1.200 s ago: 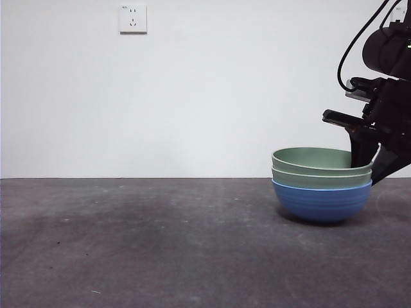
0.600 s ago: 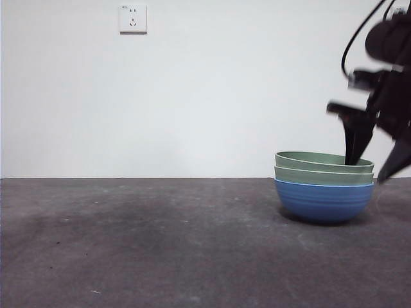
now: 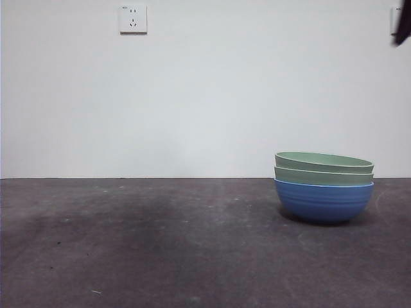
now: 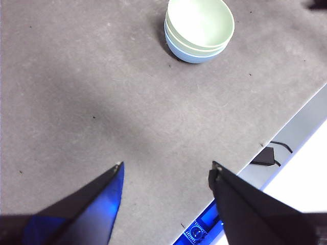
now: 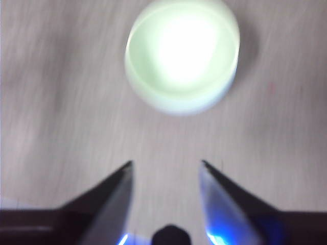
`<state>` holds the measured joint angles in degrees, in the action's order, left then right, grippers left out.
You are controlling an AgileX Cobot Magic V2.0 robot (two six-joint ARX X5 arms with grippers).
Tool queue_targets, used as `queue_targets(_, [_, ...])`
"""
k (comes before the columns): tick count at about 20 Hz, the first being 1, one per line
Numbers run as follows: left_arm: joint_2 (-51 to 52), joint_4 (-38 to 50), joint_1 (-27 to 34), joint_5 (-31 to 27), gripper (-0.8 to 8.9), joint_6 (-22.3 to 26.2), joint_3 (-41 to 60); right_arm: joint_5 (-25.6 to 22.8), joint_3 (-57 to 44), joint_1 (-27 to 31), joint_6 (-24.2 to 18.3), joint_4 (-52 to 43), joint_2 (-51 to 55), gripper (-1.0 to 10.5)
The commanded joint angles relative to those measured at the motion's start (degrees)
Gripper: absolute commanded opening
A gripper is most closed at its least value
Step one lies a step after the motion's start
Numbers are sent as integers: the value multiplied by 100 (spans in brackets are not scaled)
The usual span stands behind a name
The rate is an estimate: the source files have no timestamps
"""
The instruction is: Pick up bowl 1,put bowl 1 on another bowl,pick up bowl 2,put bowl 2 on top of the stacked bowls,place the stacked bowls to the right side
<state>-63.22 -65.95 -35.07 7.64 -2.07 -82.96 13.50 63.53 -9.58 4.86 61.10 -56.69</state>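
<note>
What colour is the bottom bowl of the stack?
Blue bowl, faintly ribbed, under two pale green ones; clearest in the front view.

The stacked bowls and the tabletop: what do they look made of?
The stacked bowls: likely matte plastic or melamine, with flat colour, thin rims, faint ribs on the blue bowl and no sharp glints. The tabletop: a dull, mottled dark grey sheet, perhaps rubber or felt matting; hard to say.

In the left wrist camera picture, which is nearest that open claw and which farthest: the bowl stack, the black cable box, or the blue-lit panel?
Measured from the left gripper in its own wrist view:
1. Blue-lit panel: below the table's edge, beside one jaw.
2. Black cable box: also off the table's edge, further along.
3. The stacked bowls: far across the table.
</note>
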Motion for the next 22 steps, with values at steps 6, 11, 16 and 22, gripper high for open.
queue_targets(6, [4, -98, -22, 28, -8, 212, -2, -4, -39, -227, -498, 1147, 614, -16])
queue_targets(11, [4, -166, -22, -2, -3, 210, -4, -9, -39, -221, -479, 1137, 608, 2])
queue_targets(16, [4, -164, -22, -4, -3, 210, -2, -13, -39, -221, -479, 1137, 608, 2])
queue_targets(22, [4, -153, -22, -24, -7, 247, -2, -13, -39, -221, -479, 1137, 608, 2])
